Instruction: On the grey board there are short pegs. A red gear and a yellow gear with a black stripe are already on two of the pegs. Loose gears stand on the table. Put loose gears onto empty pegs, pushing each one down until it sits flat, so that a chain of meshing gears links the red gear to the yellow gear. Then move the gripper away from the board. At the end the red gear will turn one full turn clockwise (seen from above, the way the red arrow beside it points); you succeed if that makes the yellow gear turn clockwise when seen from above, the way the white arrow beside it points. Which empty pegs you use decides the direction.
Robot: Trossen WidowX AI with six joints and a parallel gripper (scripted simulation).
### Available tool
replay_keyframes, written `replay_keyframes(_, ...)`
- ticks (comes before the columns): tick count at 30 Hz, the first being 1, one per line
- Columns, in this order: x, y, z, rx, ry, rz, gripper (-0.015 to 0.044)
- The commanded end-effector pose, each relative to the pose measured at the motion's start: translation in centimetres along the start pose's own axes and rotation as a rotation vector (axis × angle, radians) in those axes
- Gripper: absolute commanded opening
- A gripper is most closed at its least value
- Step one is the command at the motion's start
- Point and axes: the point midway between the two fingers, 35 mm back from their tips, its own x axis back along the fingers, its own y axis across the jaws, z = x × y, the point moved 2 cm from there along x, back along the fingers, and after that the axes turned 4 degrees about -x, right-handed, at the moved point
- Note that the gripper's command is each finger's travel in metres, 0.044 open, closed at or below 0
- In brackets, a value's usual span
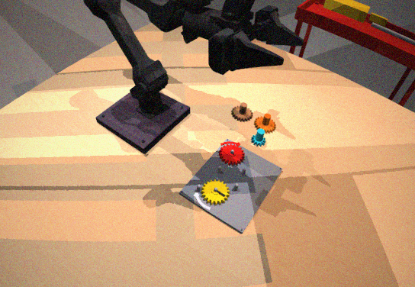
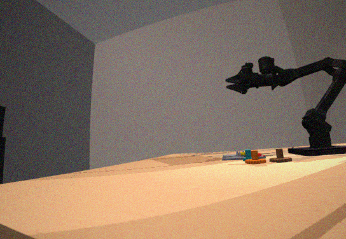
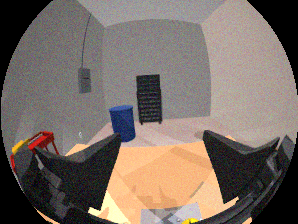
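The grey board (image 1: 261,179) (image 3: 150,214) lies on the table. The red gear (image 1: 228,156) sits on a peg near its back corner, and the yellow gear (image 1: 209,195) (image 3: 191,221) on a peg near its front left edge. Several short pegs stand empty, including one peg (image 1: 220,170) and another peg (image 1: 243,172) between the two gears. A brown gear (image 1: 239,114) (image 2: 280,159), an orange gear (image 1: 264,127) (image 2: 256,161) and a smaller cyan gear (image 1: 258,141) (image 2: 248,153) stand on the table behind the board, handles up. My gripper (image 1: 293,51) (image 2: 226,83) (image 3: 162,136) is open and empty, high above the table.
The arm's dark base plate (image 1: 116,126) (image 2: 341,150) is left of the gears in the top view. Beyond the table are a red cart (image 1: 360,45) (image 3: 40,141) with yellow items, a blue barrel (image 3: 123,124) and a black cabinet (image 3: 149,100).
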Motion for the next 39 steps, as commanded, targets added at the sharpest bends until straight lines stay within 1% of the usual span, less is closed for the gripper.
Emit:
replay_keyframes(1,-0.1,0.1,0.2,-0.004,0.012,-0.004,0.0426)
replay_keyframes(2,-0.4,0.5,0.8,-0.015,0.046,-0.016,0.044)
replay_keyframes(6,-1.7,3.9,5.7,-0.083,0.319,-0.095,0.044)
replay_keyframes(11,-1.0,8.4,11.9,-0.101,0.673,-0.17,0.044)
replay_keyframes(17,2.8,12.6,18.2,-0.042,1.087,-0.199,0.044)
replay_keyframes(21,7.0,14.4,21.5,0.042,1.4,-0.138,0.044)
replay_keyframes(24,10.2,15.1,22.8,0.135,1.595,-0.064,0.044)
replay_keyframes(27,10.5,15.5,23.1,0.16,1.636,-0.044,0.044)
replay_keyframes(35,10.3,15.7,23.1,0.16,1.636,-0.044,0.044)
replay_keyframes(39,10.4,15.6,24.5,0.16,1.636,-0.044,0.044)
